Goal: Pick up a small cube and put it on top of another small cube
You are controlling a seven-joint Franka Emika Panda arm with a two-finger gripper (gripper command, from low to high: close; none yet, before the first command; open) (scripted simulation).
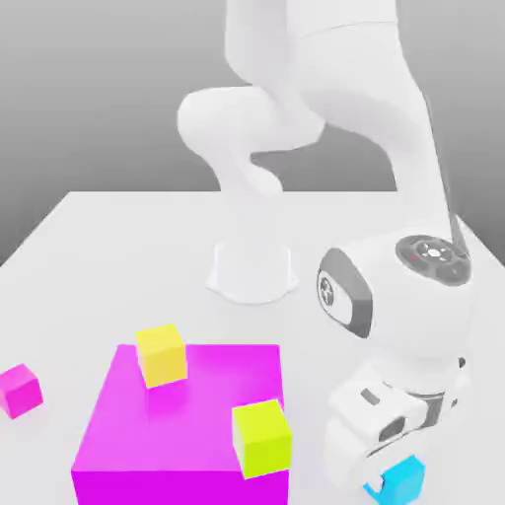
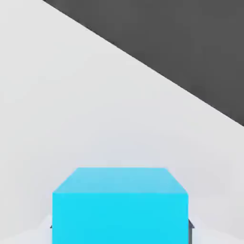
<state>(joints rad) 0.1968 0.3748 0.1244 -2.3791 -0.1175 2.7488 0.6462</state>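
Observation:
The small cube (image 1: pixel 404 481) is plain sky-blue and rests on the white table at the exterior view's lower right. My gripper (image 1: pixel 383 473) has come down over it, and the white hand covers its upper left part. In the hand view the small cube (image 2: pixel 120 205) sits close up between my fingers, with a dark fingertip (image 2: pixel 191 226) showing tight against one side. The gripper is shut on it.
A big magenta block (image 1: pixel 182 419) stands to the exterior view's left of the gripper, with a small yellow cube (image 1: pixel 161 354) on top. A yellow-green cube (image 1: pixel 262 437) sits at the block's near right corner. A small pink cube (image 1: pixel 20 389) lies far left. The arm's base (image 1: pixel 252 271) stands behind.

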